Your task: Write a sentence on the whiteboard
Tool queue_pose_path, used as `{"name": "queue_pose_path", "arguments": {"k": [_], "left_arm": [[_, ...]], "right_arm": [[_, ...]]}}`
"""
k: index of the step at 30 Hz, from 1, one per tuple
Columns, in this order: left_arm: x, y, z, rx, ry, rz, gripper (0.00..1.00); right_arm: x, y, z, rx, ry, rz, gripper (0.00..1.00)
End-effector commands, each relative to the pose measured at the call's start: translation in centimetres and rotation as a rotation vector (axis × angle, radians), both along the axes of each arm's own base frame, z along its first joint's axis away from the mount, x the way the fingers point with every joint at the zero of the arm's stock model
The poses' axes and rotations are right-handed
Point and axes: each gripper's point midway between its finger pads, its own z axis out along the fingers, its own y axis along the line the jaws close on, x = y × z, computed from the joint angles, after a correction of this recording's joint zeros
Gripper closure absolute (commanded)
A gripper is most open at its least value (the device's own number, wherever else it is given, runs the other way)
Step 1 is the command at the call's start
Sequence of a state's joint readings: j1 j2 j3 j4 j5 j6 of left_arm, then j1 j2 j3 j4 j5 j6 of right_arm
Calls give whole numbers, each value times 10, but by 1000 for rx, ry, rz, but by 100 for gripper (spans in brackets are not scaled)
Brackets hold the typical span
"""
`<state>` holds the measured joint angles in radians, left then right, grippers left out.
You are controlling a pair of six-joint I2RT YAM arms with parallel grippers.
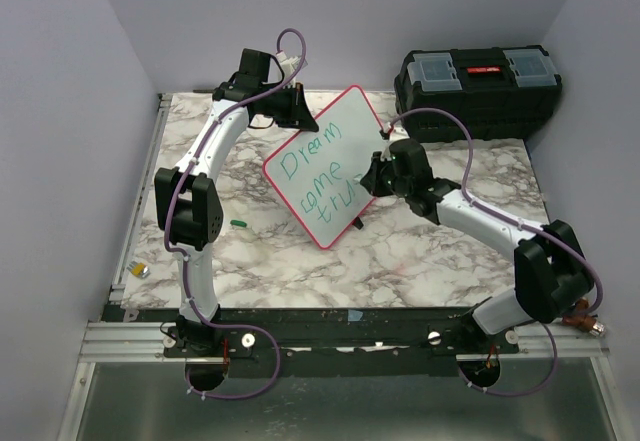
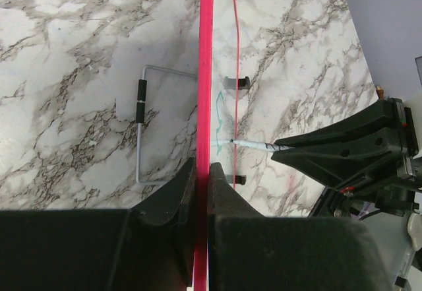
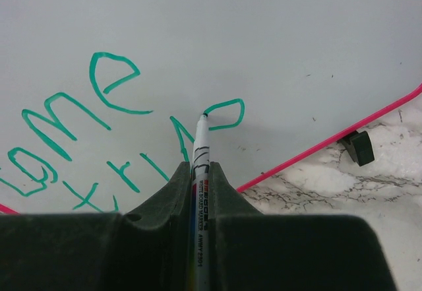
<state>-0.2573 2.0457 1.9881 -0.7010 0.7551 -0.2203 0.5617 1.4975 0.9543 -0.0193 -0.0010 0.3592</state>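
Reaching forward, left end effector clamps the whiteboard; right end effector grips marker touching it.

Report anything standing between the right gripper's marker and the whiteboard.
Nothing visible does. The marker, shut in the right gripper, has its tip at the sentence on the whiteboard; the left gripper clamps its rim.
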Motion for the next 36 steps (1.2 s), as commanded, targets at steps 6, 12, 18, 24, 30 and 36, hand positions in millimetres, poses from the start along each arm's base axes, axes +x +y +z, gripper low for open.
{"name": "queue_pose_path", "arguments": {"k": [6, 12, 18, 24, 30, 36], "left_arm": [[-7, -3, -4, 50, -21, -16, 100], [-7, -3, -3, 49, -19, -14, 100], [-7, -3, -5, 51, -17, -13, 100], [-7, -3, -5, 52, -17, -14, 100], [-7, -3, -6, 52, -15, -13, 100], [-7, -3, -6, 54, -16, -12, 100]], "right_arm": [[-33, 0, -44, -23, 129, 59, 99], [-34, -13, -49, -63, 134, 6, 99], [-23, -26, -51, -130, 111, -63, 99], [-13, -30, -49, -165, 97, -88, 99], [1, -29, -37, -171, 60, -113, 99], [23, -33, -1, -187, -32, -170, 99]]}}
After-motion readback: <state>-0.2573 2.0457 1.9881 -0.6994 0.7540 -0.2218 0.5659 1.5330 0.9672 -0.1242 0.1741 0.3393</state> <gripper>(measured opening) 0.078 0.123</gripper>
